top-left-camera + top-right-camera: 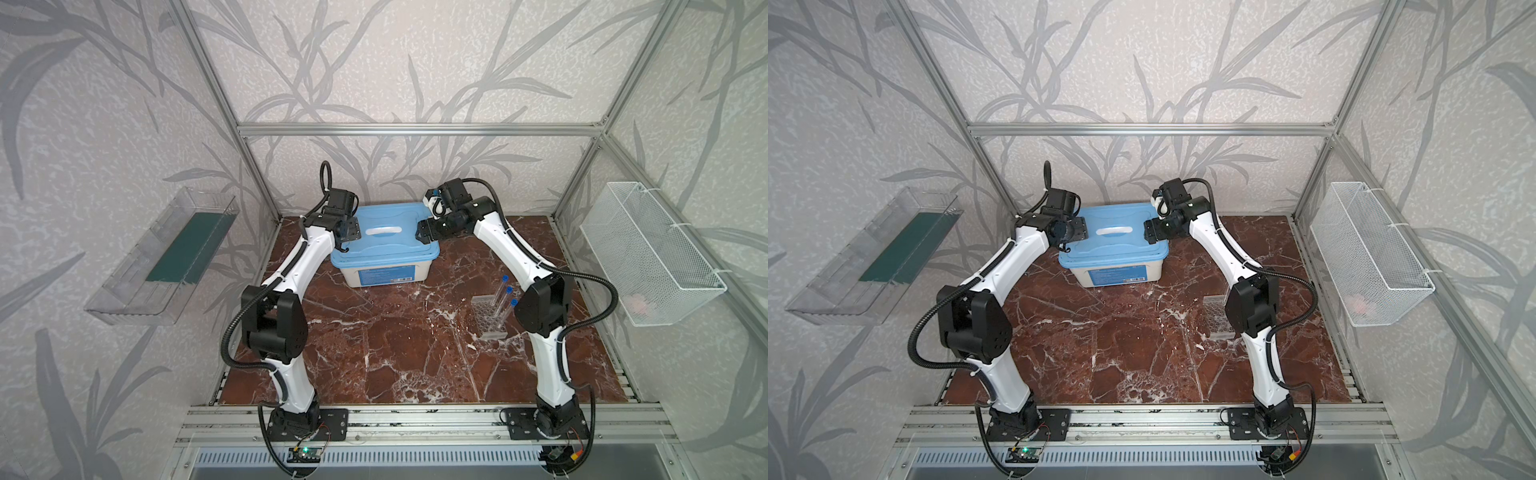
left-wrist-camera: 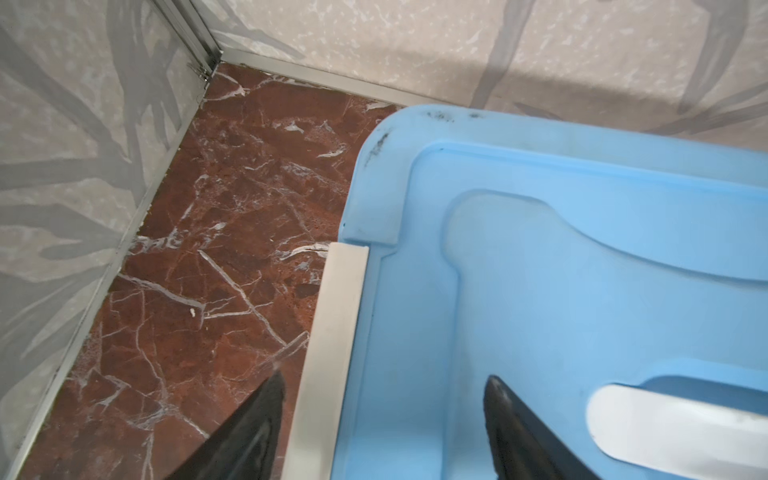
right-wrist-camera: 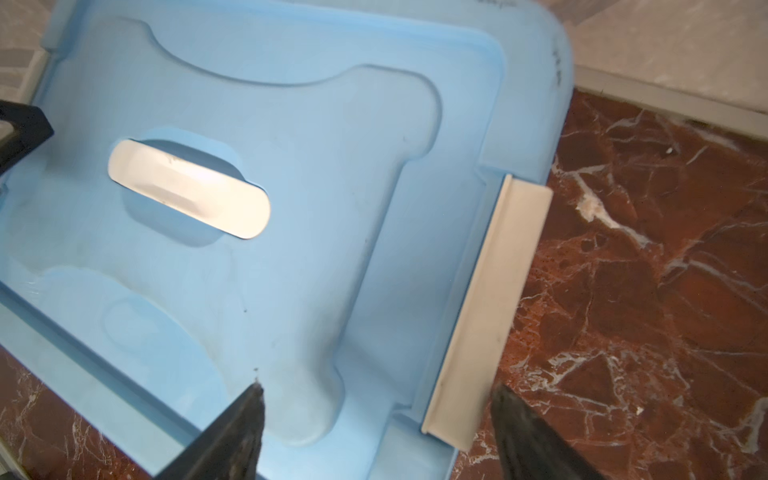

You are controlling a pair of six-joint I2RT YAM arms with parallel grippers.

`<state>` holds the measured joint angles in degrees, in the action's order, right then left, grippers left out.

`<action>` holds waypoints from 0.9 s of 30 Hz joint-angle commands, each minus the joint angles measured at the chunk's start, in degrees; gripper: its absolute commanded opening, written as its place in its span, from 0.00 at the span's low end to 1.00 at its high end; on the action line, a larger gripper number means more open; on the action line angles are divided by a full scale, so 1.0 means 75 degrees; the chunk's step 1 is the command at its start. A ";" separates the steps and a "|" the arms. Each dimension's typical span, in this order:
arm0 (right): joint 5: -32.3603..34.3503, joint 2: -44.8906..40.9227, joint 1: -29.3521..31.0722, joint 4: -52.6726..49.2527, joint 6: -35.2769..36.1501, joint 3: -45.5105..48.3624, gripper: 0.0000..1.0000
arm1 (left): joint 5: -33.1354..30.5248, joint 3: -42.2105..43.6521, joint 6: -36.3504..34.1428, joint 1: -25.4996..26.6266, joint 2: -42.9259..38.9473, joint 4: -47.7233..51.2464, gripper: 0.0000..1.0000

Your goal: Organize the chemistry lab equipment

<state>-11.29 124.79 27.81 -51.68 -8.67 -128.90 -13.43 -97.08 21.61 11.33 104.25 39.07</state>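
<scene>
On the worktop (image 1: 374, 353), the white tub (image 1: 374, 276) sits far centre. The left claw (image 2: 385, 379) and right claw (image 3: 378, 388) hover spread over its blue lid (image 1: 386, 245), each straddling a white latch (image 2: 332, 353). The tube rack (image 1: 490, 316), with test tubes (image 1: 500, 291) standing roughly upright, lies near-right, closest to the right arm.

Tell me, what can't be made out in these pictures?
- Inside of the white plastic tub: every view, shut under its flat blue lid.
- Clear blue-capped test tubes: in a top view the right arm's black elbow hides them and part of the clear many-holed rack.
- Pinkish thing in the white wire basket: both top views, too blurred to name.
- Tub's label: print too small.
</scene>
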 commanded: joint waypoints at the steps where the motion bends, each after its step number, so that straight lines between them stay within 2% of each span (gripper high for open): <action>1: 0.0178 -0.0808 -0.0025 -0.0138 0.0035 -0.0299 0.91 | 0.0119 -0.0555 -0.0018 -0.0107 -0.0253 0.0759 0.87; 4: 0.0309 -0.1293 -0.0166 -0.0307 0.0018 -0.0203 0.93 | 0.0052 -0.0674 -0.0076 -0.0165 -0.0650 0.0972 0.93; 7: 0.0691 -0.2050 -0.0351 -0.0310 0.0020 0.0344 0.95 | 0.0213 -0.0223 -0.0126 -0.0189 -0.1286 0.0888 0.95; 8: 0.0871 -0.2401 -0.0474 -0.0207 -0.0047 0.0727 0.96 | 0.0382 0.0132 -0.0129 -0.0213 -0.1588 0.0721 0.99; 10: 0.1190 -0.3172 -0.0742 0.0301 -0.0271 0.1778 0.98 | 0.1307 0.1240 0.0053 -0.0509 -0.2300 -0.0031 0.99; 12: 0.1256 -0.4180 -0.1210 0.1165 -0.0565 0.3222 1.00 | 0.1669 0.2375 0.0375 -0.0882 -0.3059 -0.0797 0.99; 15: 0.1049 -0.5373 -0.2121 0.2065 -0.1206 0.5065 0.99 | 0.1216 0.3362 0.0069 -0.0995 -0.3784 -0.1275 0.99; 18: 0.0956 -0.5768 -0.3004 0.2000 -0.1360 0.5920 0.99 | 0.1057 0.3781 -0.0147 -0.1013 -0.4079 -0.1321 0.99; 22: 0.1308 -0.5983 -0.3779 0.2511 -0.1448 0.7060 0.99 | 0.0921 0.4815 -0.0277 -0.1028 -0.4522 -0.2043 0.99; 27: 0.1293 -0.5661 -0.4402 0.3166 -0.1276 0.7971 0.99 | -0.0044 0.6060 -0.0574 -0.1046 -0.4776 -0.3090 0.99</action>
<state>-2.22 81.52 -3.73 -33.04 -18.00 -70.54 -8.43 -54.28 19.44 3.64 69.58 22.41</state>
